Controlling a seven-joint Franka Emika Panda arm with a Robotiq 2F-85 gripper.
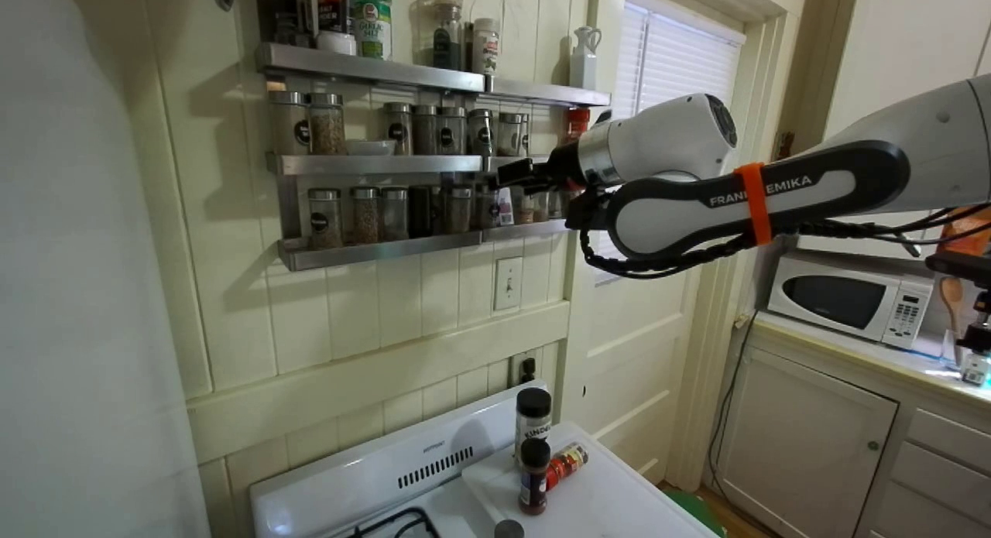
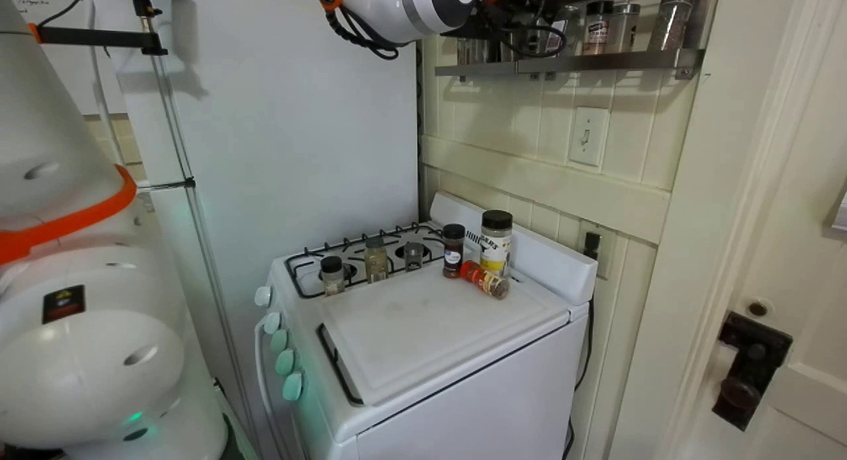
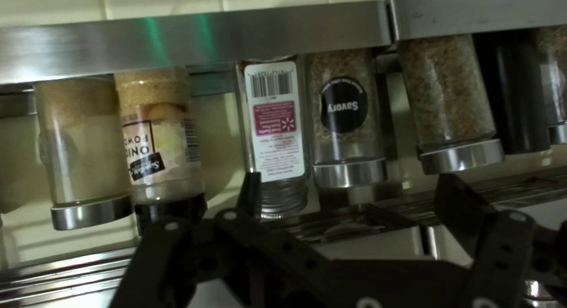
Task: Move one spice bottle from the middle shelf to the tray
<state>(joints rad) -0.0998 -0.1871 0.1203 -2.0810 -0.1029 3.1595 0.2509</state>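
The wrist view, where the jars appear upside down, shows the black two-fingered gripper (image 3: 349, 179) with its jaws spread wide before the lowest silvery metal rack tier (image 3: 190, 40). The finger at picture left overlaps a clear glass bottle with a white-and-pink barcode label (image 3: 277, 122); whether they touch cannot be told. In line between the fingers shows a silver-lidded glass jar with a round black "Savory" label (image 3: 343, 106). In an exterior view, the gripper hangs near the right stretch of the middle shelf (image 1: 379, 164), a long narrow silvery metal tier with a low front rail. On it stand clear glass spice bottles with silvery lids (image 1: 327, 128), upright, along with a low white bowl (image 1: 370, 147); which of these bottles the task means cannot be told. In an exterior view, a flat white rectangular tray (image 2: 430, 334) lies on the white stove (image 2: 476, 394). A brown spice bottle with a black cap (image 2: 453, 255) and a larger black-capped bottle with a white-and-yellow label (image 2: 495, 241) stand upright near its far end, and a red-labelled bottle (image 2: 485, 280) lies on its side just beside them. Three small glass jars (image 2: 376, 258) line its edge at picture left; whether they stand on it cannot be told.
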